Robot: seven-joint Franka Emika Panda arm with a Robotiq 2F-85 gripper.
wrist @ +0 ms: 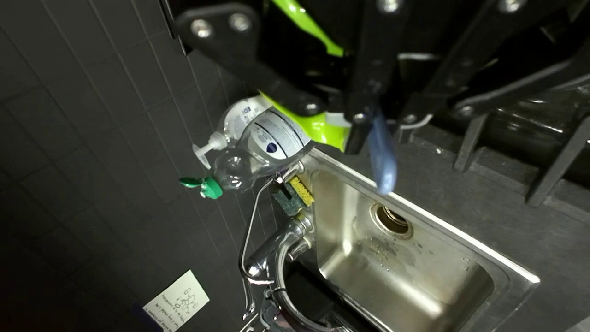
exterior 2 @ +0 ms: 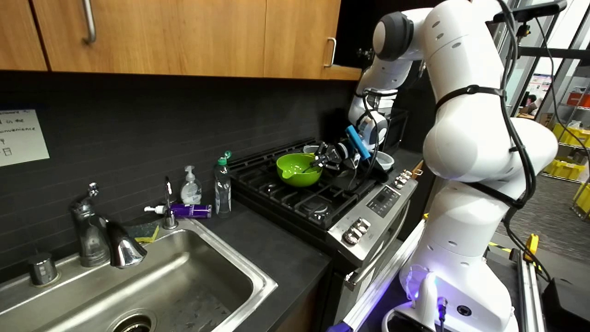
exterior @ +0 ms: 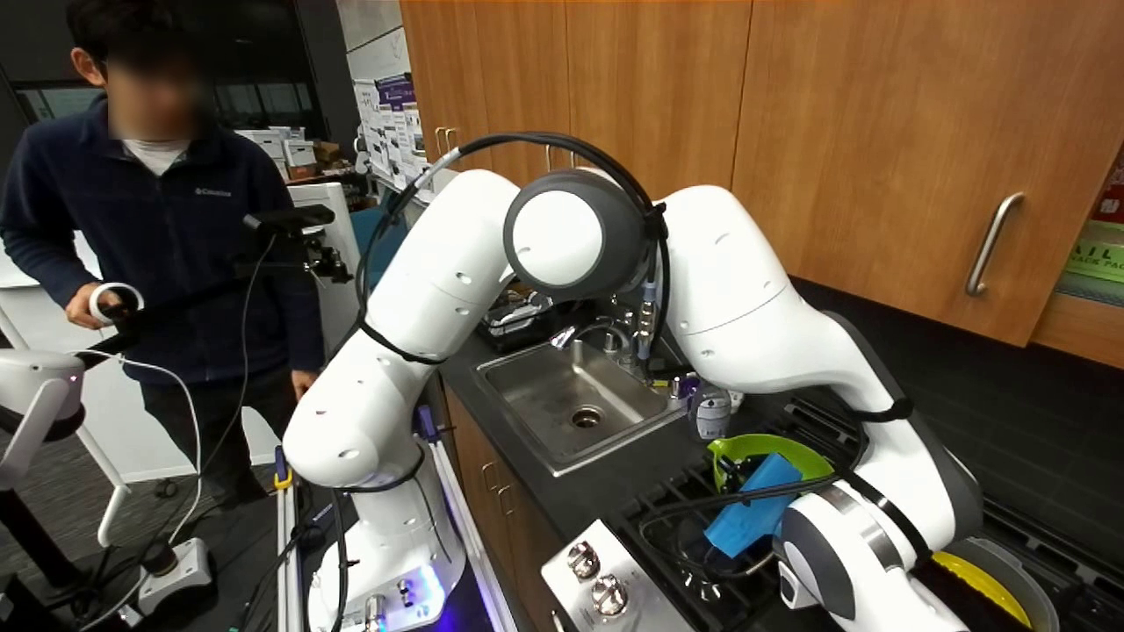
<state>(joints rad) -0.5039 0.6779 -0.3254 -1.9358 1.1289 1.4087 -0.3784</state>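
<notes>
Closest to the wrist camera, the gripper (wrist: 368, 131) is seen, built of dark links with shiny round bolts. Its fingers are pressed together, and a narrow blue-grey strip (wrist: 384, 170) with a rounded end seems to be pinched between them. Right at the fingertips is found a green bowl (exterior 2: 295, 179), supported by the black grates of the stove (exterior 2: 385, 203); in an exterior view, the fingers are seen at its rim. Whether the bowl is touched by the strip cannot be told.

From its slim form, the strip is judged to be light and rather stiff. Because its surface looks smooth, it may be turned easily in the grip, so a hold across its flat sides would be preferred. The bowl, glossy and probably of plastic, is expected to be light, not fragile, and slippery when wet. It would best be taken by the rim, away from the pouring spout.

Round polished knobs (exterior 2: 356, 230) are fitted on the steel front. By the metal sink (wrist: 392, 276), shaped with rounded corners, a porous sponge (wrist: 296, 196) in yellow and dark green is placed. Nearby, a clear bottle (wrist: 272, 143) is topped by a green cap (wrist: 212, 188), and the wall (wrist: 115, 161) is covered with matte dark tiles.
</notes>
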